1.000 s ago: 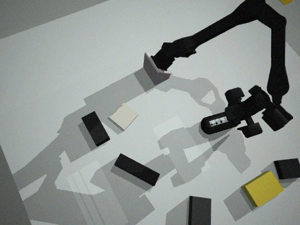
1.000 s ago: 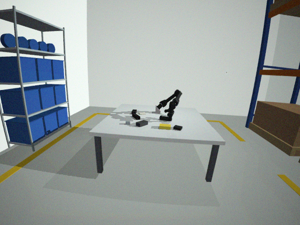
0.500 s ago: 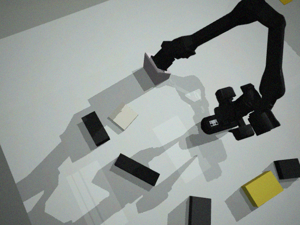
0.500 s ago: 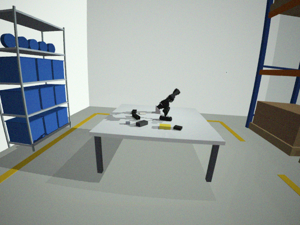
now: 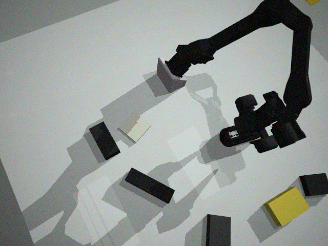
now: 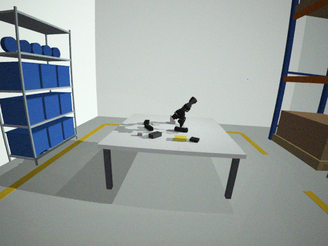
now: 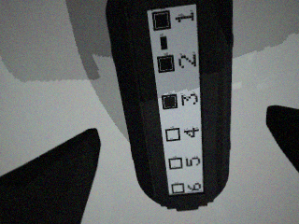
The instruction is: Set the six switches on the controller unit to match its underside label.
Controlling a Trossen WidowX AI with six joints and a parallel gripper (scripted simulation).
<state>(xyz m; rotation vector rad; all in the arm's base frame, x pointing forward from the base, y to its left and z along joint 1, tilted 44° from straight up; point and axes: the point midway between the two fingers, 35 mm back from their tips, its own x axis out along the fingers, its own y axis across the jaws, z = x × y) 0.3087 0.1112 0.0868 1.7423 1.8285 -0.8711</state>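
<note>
The dark controller unit (image 5: 225, 140) (image 6: 181, 129) (image 7: 217, 107) lies upside down on the bench. Its white label (image 5: 233, 134) (image 7: 179, 83) faces up. In the wrist view, squares 1, 2 and 3 are filled, and squares 4, 5 and 6 are empty. A small dark bar sits between squares 1 and 2. The rocker switches are underneath and hidden. My gripper (image 7: 180, 125) is open above the unit, with one finger on each side and visible space between each finger and the unit. In the top view the hand covers the unit's right part.
A yellow block (image 5: 287, 206) (image 6: 180, 138) and a black block (image 5: 315, 184) (image 6: 194, 139) lie nearer the front. A dark grey block (image 5: 220, 230) (image 6: 155, 135), two black blocks (image 5: 104, 140) (image 5: 149, 185) and a cream block (image 5: 137, 129) lie elsewhere. A grey-pink angled piece (image 5: 169, 79) (image 6: 172, 119) stands by the arm's base.
</note>
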